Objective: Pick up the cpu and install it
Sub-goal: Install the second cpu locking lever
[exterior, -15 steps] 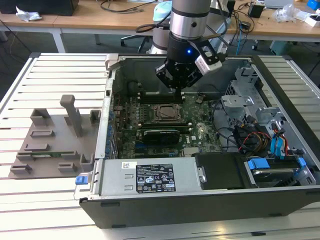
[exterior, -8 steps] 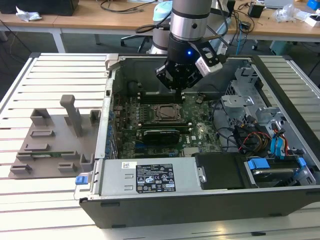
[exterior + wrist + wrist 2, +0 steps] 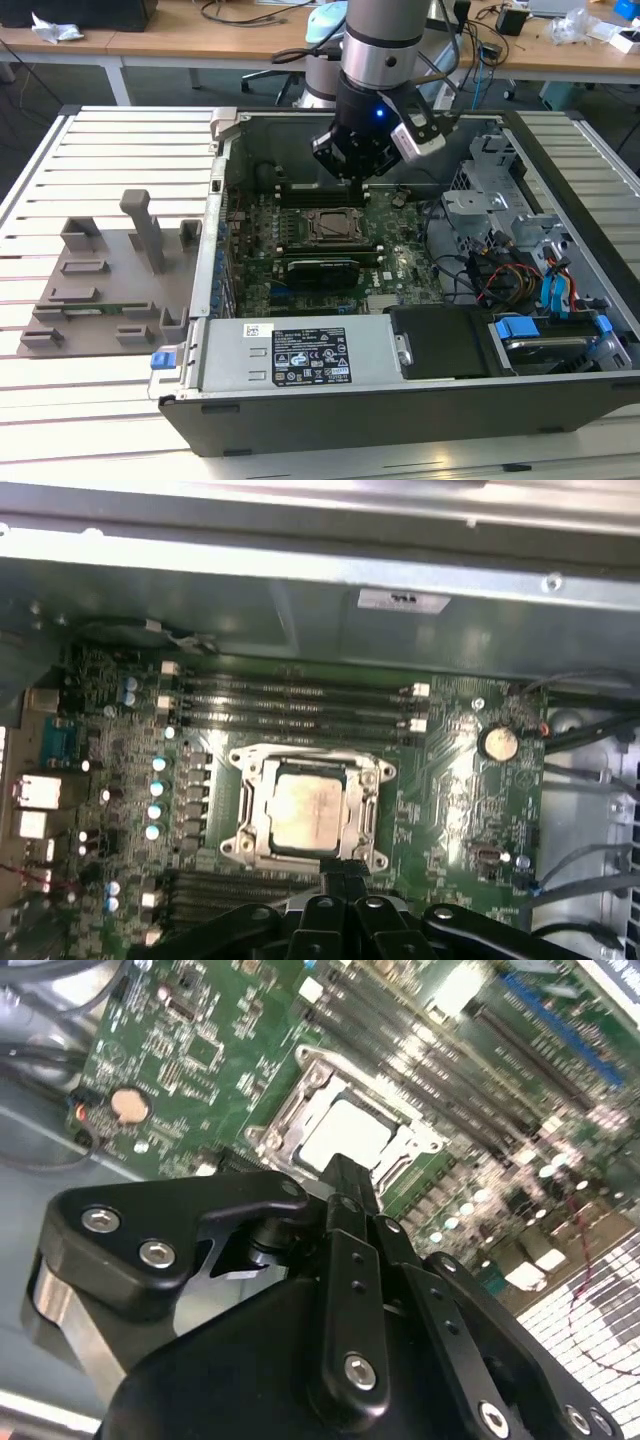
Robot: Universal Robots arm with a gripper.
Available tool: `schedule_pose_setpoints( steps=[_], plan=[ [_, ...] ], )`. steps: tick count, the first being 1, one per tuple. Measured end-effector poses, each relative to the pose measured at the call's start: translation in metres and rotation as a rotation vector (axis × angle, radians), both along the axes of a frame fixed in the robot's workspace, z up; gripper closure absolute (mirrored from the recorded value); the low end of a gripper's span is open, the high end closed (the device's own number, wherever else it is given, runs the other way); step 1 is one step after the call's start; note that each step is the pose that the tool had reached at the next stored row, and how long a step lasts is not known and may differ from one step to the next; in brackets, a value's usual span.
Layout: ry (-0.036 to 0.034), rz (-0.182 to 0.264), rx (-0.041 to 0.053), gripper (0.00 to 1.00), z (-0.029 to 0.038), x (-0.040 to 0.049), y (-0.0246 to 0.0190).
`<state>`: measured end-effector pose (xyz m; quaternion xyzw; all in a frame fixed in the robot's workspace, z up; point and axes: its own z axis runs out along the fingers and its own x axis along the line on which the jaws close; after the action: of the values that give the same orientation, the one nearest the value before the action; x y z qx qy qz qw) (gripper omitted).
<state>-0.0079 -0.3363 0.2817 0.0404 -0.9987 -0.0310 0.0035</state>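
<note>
Nearest to the camera in both wrist views was the black gripper (image 3: pixel 345 1185) itself, its linkage plates and bolts filling the foreground, and its two fingers (image 3: pixel 350 1260) were pressed together into one narrow tip, holding nothing between them. Just beyond that tip, in the first wrist view, the cpu (image 3: pixel 308 811) lay flat inside the socket frame (image 3: pixel 246 810), silvery top facing up, so it seemed to be already seated in its place on the green motherboard (image 3: pixel 450 780). The chip was square, so it had no real long axis; its edges ran parallel to the sides of the frame and to the memory slots (image 3: pixel 290 705) on the far side of the socket. The important relation was this: the cpu was directly ahead of and below the closed fingertips, close to them but apart, not touching as far as could be judged. In the exterior view the gripper (image 3: pixel 352 172) hung over the open computer case (image 3: pixel 300 400), above the socket (image 3: pixel 327 226) in the middle of the board and a little toward the far wall. On the exterior view's left, right beside the case, the grey holder plate (image 3: pixel 110 290) with its upright posts stood on the slatted table (image 3: pixel 30 200), and no chip could be seen on it.
</note>
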Motion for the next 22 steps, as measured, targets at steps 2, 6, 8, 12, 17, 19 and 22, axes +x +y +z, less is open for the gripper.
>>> schedule_pose_setpoints(
  steps=[2,6,8,12,17,19,22],
  plan=[
    [0.0001,0.000,0.0143,0.89,0.0001,0.0000,-0.0005],
    [0.0000,0.000,0.0173,0.89,-0.0001,0.0000,-0.0046],
    [0.0000,0.000,0.0173,0.89,-0.0002,0.0000,-0.0071],
    [0.0001,0.000,0.0173,0.89,-0.0003,0.0000,-0.0122],
    [0.0000,0.000,0.0173,0.89,-0.0005,0.0000,-0.0168],
    [0.0000,0.000,0.0173,0.89,-0.0006,0.0000,-0.0185],
    [0.0000,0.000,0.0172,0.89,-0.0009,0.0000,-0.0202]
  ],
)
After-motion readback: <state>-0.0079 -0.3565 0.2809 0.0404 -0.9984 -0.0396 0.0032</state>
